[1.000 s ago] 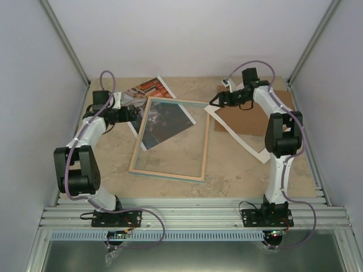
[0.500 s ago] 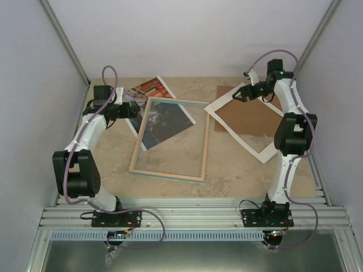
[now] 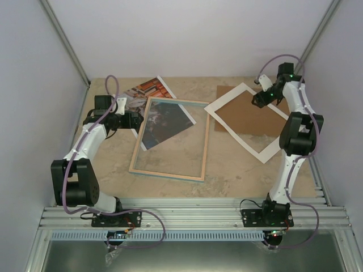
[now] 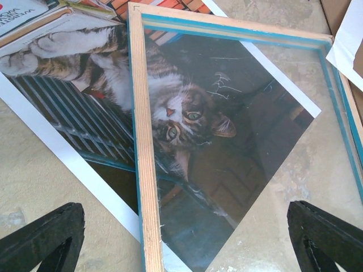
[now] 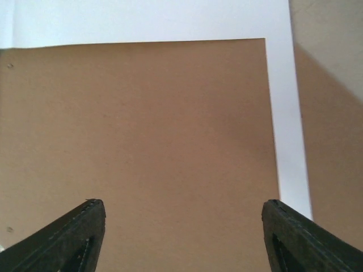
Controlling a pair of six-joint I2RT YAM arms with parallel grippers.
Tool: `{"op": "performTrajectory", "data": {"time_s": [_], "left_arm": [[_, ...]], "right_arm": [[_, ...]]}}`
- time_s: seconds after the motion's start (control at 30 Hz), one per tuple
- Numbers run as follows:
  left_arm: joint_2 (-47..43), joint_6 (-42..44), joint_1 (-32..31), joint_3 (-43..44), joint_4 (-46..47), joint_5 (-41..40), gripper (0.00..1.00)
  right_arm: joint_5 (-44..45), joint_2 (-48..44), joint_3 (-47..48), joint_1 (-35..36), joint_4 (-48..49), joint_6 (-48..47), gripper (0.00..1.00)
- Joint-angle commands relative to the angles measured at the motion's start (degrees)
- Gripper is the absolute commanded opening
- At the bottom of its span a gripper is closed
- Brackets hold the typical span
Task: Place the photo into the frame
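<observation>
L gripper [image 3: 136,121] hovers low over the frame's left rail, jaws as wide as they go, nothing held. Wrist cam: one finger left of the rail, the other over the pane, no contact visible.

The photo [image 3: 148,90] is NOT in the frame [image 3: 173,147] yet. It lies flat on the bench [image 3: 227,170], skewed, underneath it. The far-left part sticks out past the rail, the rest shows through the pane. The frame lies flat mid-bench, wood side up, turquoise lip inside the rails.

Step, my read: early, R going for the white mat board. Next move needs R to come down on the mat, then drag or pinch it clear w/o shoving the frame. After that, square the print to the opening and lay it on the pane. Thin print flat on the bench = poor edge pick, so prob slide it.

Right of the frame: white mat board [image 5: 282,113] lies on the brown backing board [image 5: 159,130], brown showing thru the cut-out. Mat's left corner meets the frame's far-right corner; touching or overlapping, can't tell. R gripper [image 3: 259,100] hangs above them, jaws apart, empty.

In the way: the frame itself pins the photo. Mat + backing are well clear of L's side.
</observation>
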Motion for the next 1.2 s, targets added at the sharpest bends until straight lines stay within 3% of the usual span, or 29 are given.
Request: {"op": "performTrajectory", "data": {"time_s": [0.0,0.2,0.53,0.93,1.17], "left_arm": [[-0.11,-0.29,-0.35,-0.66,1.38,0.95,1.00],[0.34,0.14,-0.35,-0.35,0.42,-0.22,0.99],[0.43,-0.01,-0.35,-0.98,0.83,-1.46,0.99],[0.67,-0.50,-0.34,-1.21,1.40,-2.68,0.99],[1.09,-0.66,-0.35,-1.29,1.82,-2.76,0.99]], "right_arm": [[-1.28,1.08,1.84,1.38,0.02,-2.17,0.73],[-2.26,-3.08,-10.78,11.69,8.49,0.51,0.75],[2.47,-2.45,-17.16,19.44,13.85,0.92,0.82],[15.74,-1.02,-18.48,19.76,23.89,9.26,0.72],[11.50,-1.29,-15.68,16.80,22.58,12.40,0.62]]}}
